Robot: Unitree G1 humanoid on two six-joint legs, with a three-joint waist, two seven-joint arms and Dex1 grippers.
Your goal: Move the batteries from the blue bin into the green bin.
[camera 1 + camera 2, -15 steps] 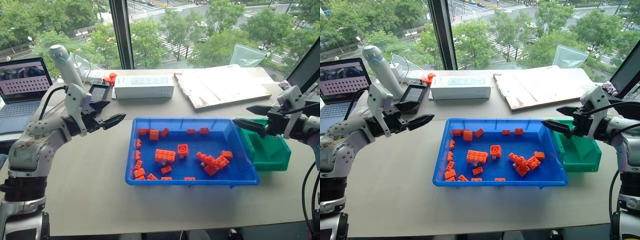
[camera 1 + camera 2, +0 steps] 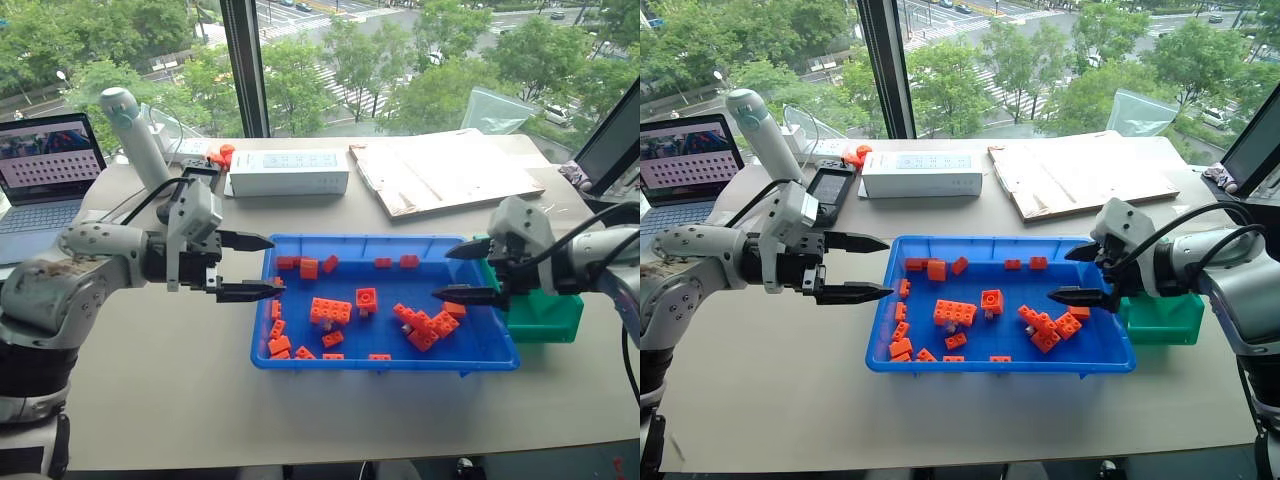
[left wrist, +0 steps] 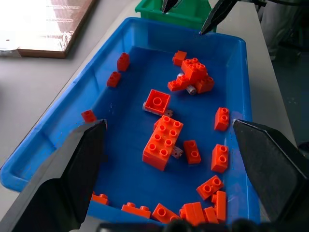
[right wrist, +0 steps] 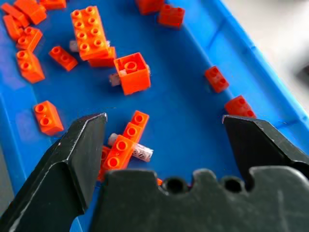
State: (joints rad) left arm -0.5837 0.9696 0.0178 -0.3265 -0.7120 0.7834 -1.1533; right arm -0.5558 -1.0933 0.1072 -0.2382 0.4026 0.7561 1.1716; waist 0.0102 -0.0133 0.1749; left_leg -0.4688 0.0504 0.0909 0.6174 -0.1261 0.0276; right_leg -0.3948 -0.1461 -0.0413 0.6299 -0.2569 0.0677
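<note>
Over the right end of the large, shallow bright-blue plastic bin [image 2: 300,360], the right tool [image 2: 458,272] hangs with its two black fingers spread wide and nothing between them, tips pointing in across a cluster of orange studded plastic bricks [image 2: 425,325]. Below it, in the right wrist view, one slim silvery-grey cylindrical battery [image 4: 140,152] lies on the blue floor, half tucked under an orange brick; two more pale cylinders [image 4: 115,79] peep from beneath other bricks nearer the middle of the tray. Just beyond the blue bin's right end, touching or nearly so, sits the small, deeper green plastic bin [image 2: 545,310], partly hidden behind the right arm. At the opposite end, the left tool [image 2: 262,266] is likewise open and empty, its fingers level over the blue bin's left rim. More orange bricks lie scattered across the tray. Farther back on the pale grey table [image 2: 180,400] lie a white rectangular box [image 2: 288,172] and a flat whitish board with brown edges [image 2: 440,175], with an open laptop [image 2: 45,170] at the far left.
</note>
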